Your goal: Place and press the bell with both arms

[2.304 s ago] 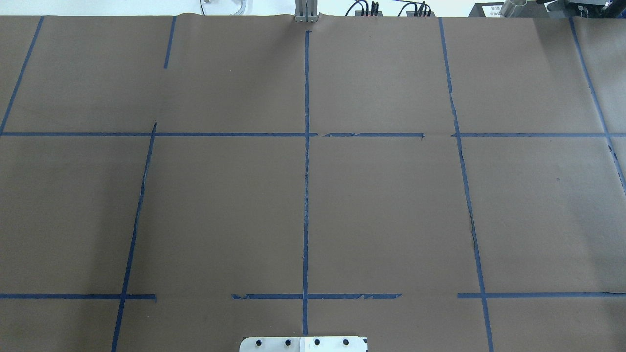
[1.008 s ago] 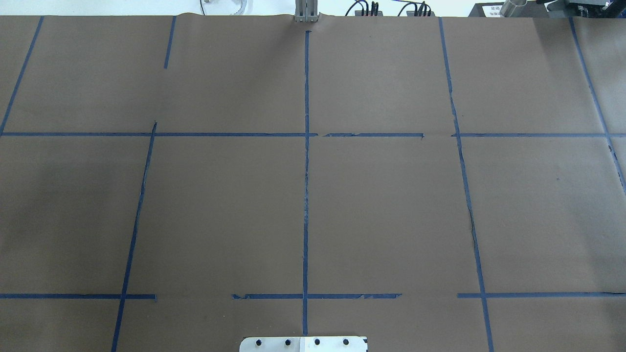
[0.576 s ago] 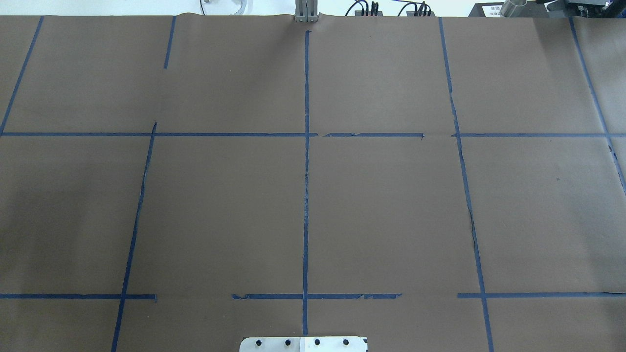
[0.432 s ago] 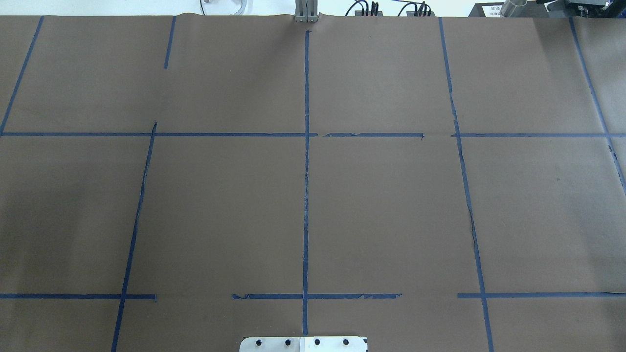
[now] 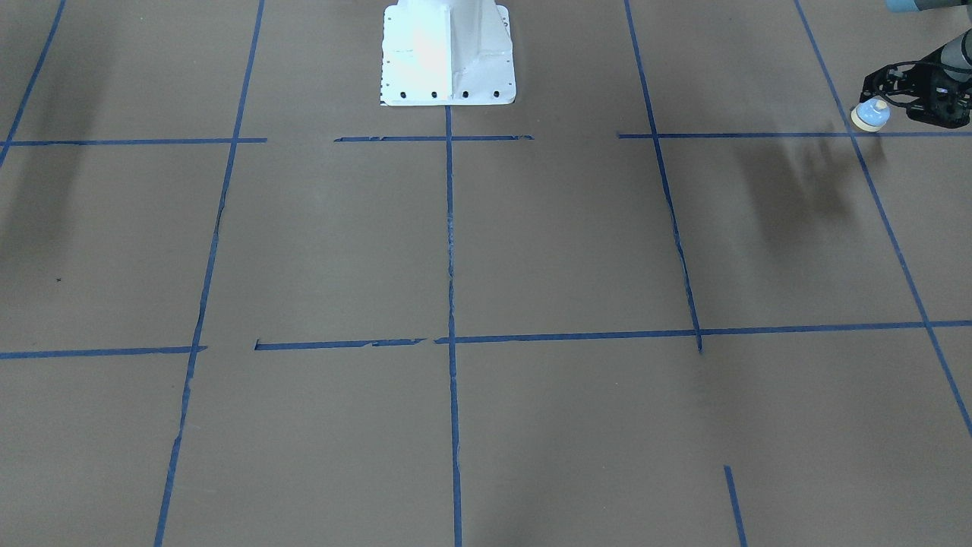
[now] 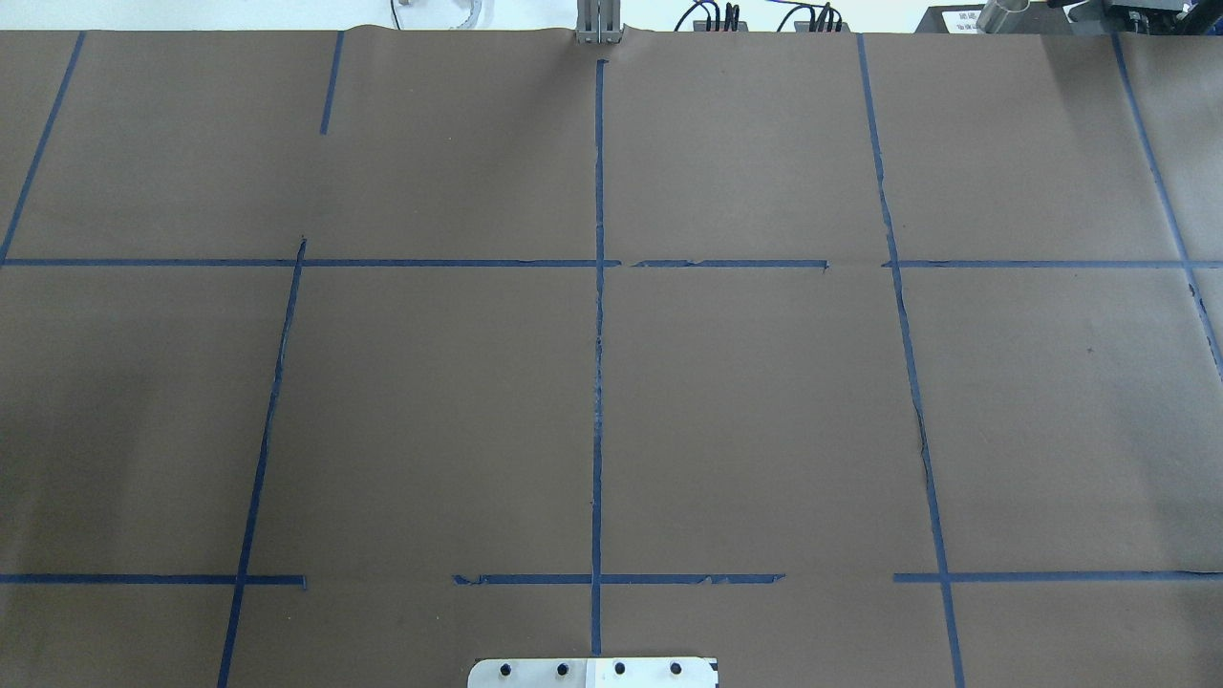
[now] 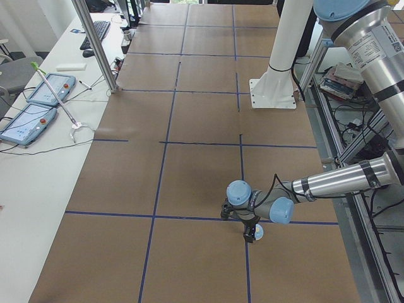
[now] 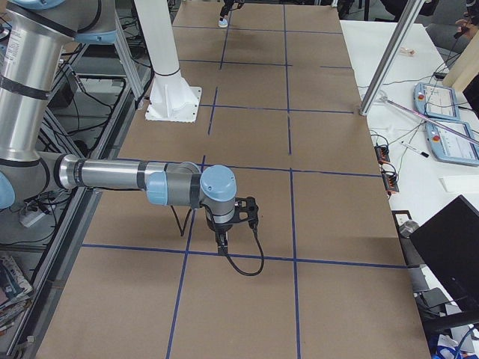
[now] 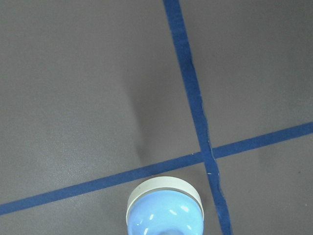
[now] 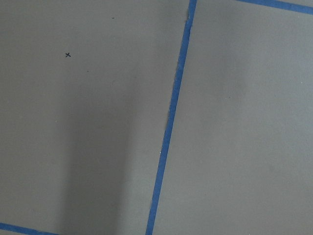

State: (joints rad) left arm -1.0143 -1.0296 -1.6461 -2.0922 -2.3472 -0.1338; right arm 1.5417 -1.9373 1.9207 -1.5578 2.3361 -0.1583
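Observation:
The bell (image 5: 870, 115) is light blue with a cream base. It sits on the table near the tip of my left gripper (image 5: 875, 106), at the far right of the front-facing view beside a crossing of blue tape lines. The gripper is open and hangs a little over the table. It also shows in the exterior left view (image 7: 258, 233) and at the bottom of the left wrist view (image 9: 165, 208). My right gripper (image 8: 222, 243) points down at the table near a tape line. It shows only in the exterior right view, so I cannot tell whether it is open. The overhead view shows neither arm.
The white pedestal (image 5: 448, 53) stands at the table's robot side. Blue tape lines (image 6: 598, 382) divide the brown table cover into squares. A side table with tablets (image 7: 47, 88) and a metal post (image 7: 95, 44) runs along the far edge.
In the overhead view only a faint shadow on the table's left side shifts slightly. No arm and no bell come into that view.

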